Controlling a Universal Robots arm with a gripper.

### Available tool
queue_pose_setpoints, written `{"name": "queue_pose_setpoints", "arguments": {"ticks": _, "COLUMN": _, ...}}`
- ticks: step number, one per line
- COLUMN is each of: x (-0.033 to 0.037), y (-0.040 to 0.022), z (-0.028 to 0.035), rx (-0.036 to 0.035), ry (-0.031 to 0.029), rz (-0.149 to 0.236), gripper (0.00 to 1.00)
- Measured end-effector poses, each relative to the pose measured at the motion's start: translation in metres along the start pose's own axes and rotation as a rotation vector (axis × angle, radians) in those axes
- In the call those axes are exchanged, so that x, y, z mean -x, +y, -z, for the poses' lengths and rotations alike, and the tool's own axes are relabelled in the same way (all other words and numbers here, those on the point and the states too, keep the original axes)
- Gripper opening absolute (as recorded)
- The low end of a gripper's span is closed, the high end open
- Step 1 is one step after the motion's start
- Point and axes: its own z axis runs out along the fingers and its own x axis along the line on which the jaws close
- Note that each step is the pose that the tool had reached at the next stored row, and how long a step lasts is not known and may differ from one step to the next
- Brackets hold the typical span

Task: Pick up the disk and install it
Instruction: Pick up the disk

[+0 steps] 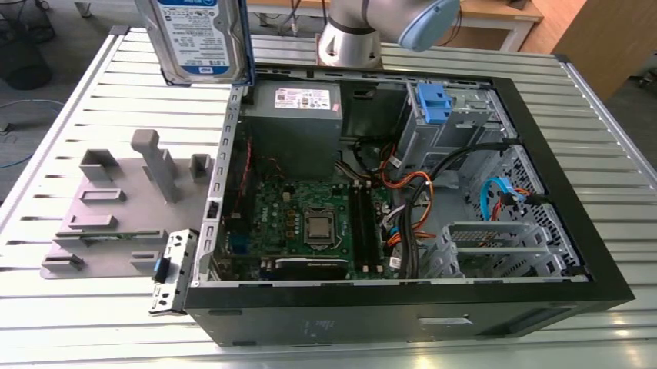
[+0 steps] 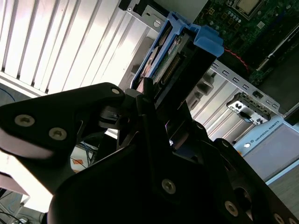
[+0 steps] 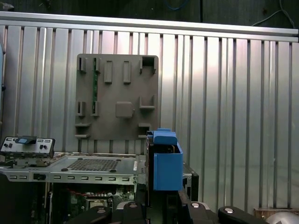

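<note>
A table (image 1: 92,84) of ribbed metal slats takes up most of the room in the exterior view, its slats running from the exterior view's left to its right. Light glares white off the slats along the near edge and at the far left corner. Beyond the far edge stands a desk (image 1: 482,14) with a pale wooden top and white frame, and beside it a light brown wooden panel (image 1: 601,38). The floor (image 1: 61,46) past the table's left edge is dark grey, with a thin blue cable (image 1: 12,103) lying on it.
</note>
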Motion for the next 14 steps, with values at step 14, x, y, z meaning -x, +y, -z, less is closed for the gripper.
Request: {"name": "queue_pose_setpoints", "arguments": {"ticks": 14, "x": 0.0000, "y": -0.0153, "z": 0.0003, "rx": 0.0001, "ry": 0.0000, "rz": 0.000, "gripper": 0.35}}
